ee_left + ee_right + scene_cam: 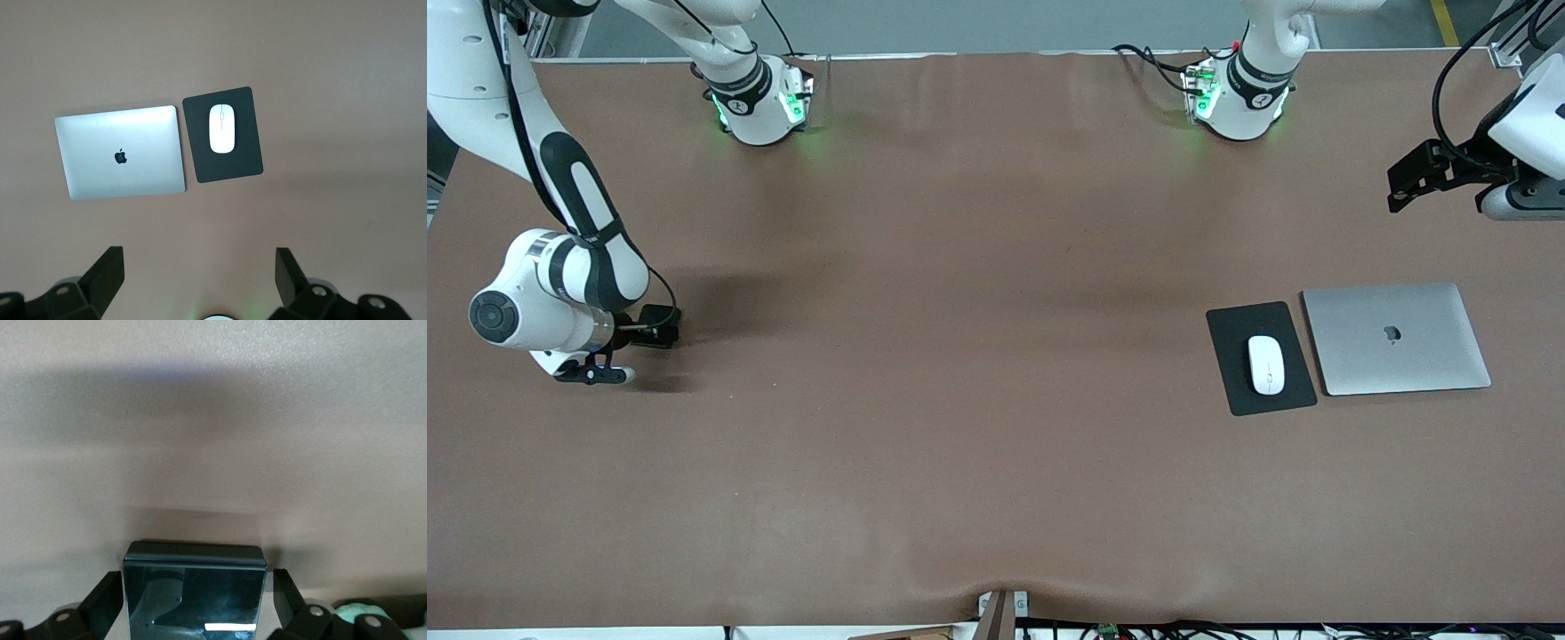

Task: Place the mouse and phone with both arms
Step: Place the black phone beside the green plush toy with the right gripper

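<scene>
Phone (193, 593) sits at the right arm's end of the counter (960, 400), between the spread fingers of the right hand (591, 372), which looks released. You can likely count that placement as done. Mouse (1266, 364) already rests on the black pad (1232, 329), just beside the closed laptop (1396, 338). The left hand (200, 280) hangs open and empty above them, so only withdrawing seems left.

We see even, diffuse overhead light on the matte brown table cover (960, 356), with soft creases catching faint sheen. Green indicator lamps glow at both white arm bases (760, 107). The right arm casts a soft shadow beside its wrist. The closed silver laptop (1396, 340) reflects brightly in the left wrist view. In the right wrist view, the glossy black rectangular phone (195, 597) mirrors its surroundings, under a broad blurred shadow band.
</scene>
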`<state>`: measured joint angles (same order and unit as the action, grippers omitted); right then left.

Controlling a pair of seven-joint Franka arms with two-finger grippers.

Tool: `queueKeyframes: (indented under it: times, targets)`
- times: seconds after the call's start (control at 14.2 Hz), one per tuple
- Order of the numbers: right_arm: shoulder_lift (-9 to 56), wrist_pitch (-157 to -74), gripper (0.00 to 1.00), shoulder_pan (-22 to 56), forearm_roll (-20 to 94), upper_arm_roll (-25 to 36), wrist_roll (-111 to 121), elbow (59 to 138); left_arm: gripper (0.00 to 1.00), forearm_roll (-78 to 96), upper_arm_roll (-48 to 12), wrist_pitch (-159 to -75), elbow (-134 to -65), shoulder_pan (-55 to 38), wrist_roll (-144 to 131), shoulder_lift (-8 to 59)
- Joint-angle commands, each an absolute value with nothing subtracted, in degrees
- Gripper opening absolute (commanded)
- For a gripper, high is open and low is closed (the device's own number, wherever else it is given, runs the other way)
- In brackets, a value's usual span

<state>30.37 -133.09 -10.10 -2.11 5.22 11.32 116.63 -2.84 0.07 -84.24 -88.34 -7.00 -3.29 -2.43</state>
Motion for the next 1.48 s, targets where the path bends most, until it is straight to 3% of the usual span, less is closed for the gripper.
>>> queueKeyframes:
  times: [0.0, 0.63, 0.99, 1.41]
  targets:
    - [28.66, -129.74, 1.0, -11.16, -3.16, 3.96, 11.78, 115.5, 1.0, -1.85, -2.37, -83.94, -89.38, -4.66, -2.37, -3.78]
    - [14.26, -104.45, 1.0, -3.43, -0.7, 2.46, 8.8, 93.45, 1.0, -2.64, -2.72, -84.64, -88.69, -5.01, -2.72, -2.64]
    - [2.66, -90.21, 1.0, 0.97, 1.23, 2.46, -1.92, 91.49, 1.0, -2.37, -2.2, -84.46, -88.59, -4.4, -2.38, -2.28]
    - [1.06, -81.48, 1.0, -0.17, 1.32, 2.9, -2.02, 84.29, 1.0, -2.46, -2.2, -83.33, -88.59, -3.96, -2.29, -2.81]
